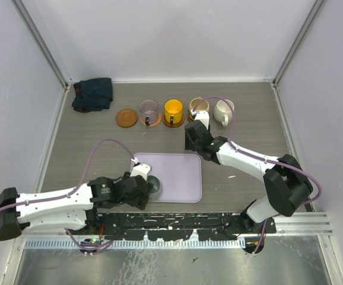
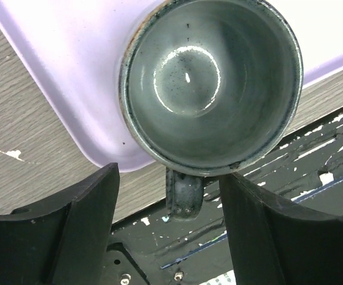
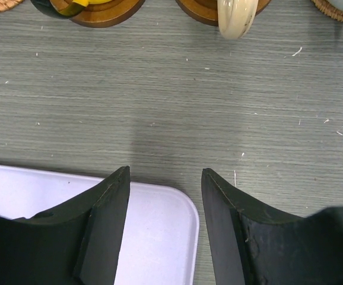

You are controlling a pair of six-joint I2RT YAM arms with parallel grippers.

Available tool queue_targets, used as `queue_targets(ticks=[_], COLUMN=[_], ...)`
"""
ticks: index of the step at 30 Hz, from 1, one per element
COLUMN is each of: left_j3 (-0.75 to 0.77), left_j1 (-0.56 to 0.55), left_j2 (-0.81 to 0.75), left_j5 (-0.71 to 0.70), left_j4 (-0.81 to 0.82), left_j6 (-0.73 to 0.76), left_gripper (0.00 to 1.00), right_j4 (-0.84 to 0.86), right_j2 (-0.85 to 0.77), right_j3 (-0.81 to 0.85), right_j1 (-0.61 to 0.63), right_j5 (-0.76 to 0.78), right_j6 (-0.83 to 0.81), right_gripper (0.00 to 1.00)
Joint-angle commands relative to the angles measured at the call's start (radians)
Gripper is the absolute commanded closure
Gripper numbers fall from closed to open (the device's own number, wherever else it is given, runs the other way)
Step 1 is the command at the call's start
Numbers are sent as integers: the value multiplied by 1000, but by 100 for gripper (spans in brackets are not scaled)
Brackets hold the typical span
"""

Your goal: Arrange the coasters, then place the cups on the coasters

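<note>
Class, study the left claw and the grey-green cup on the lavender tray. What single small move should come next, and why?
Probably close the left claw on the handle of the grey-green cup. The handle sits between the open fingers, untouched, and one coaster at the row's left end has no cup yet.

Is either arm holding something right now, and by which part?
Nothing is gripped. The left tool is open, its sides flanking the handle of the grey-green cup without touching it. The right tool is open and empty.
</note>
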Motion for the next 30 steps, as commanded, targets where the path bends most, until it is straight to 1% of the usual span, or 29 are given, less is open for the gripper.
queue_targets(ticks=[1, 9, 14, 16, 18, 19, 21, 22, 27, 30], left_j3=[3, 16, 17, 17, 19, 20, 20, 20, 27, 50], left_j1=[-3, -3, -3, -3, -3, -3, -3, -2, -3, -3], left_j2=[26, 86, 108, 115, 124, 127, 128, 125, 103, 85], left_j5=[13, 55, 67, 69, 70, 71, 67, 66, 56, 30], left_j4=[68, 94, 119, 123, 125, 125, 124, 124, 122, 103], left_j6=[6, 11, 13, 13, 13, 12, 9, 8, 12, 19], left_gripper=[32, 39, 54, 57, 65, 74, 97, 100, 100, 100], right_j4=[25, 25, 25, 25, 25, 25, 25, 25, 30, 52], right_j2=[-6, -5, 2, 6, 9, 11, 12, 12, 11, 8], right_j3=[1, -6, -6, -6, -8, -9, -11, -12, -23, -36], right_j1=[-1, -1, 0, -2, -2, -2, -1, -2, -1, -1], right_j5=[-7, -4, -11, -14, -19, -22, -23, -25, -30, -57], right_j6=[28, 29, 29, 30, 33, 34, 37, 38, 40, 34], right_gripper=[44, 44, 44, 44, 44, 44, 44, 43, 44, 44])
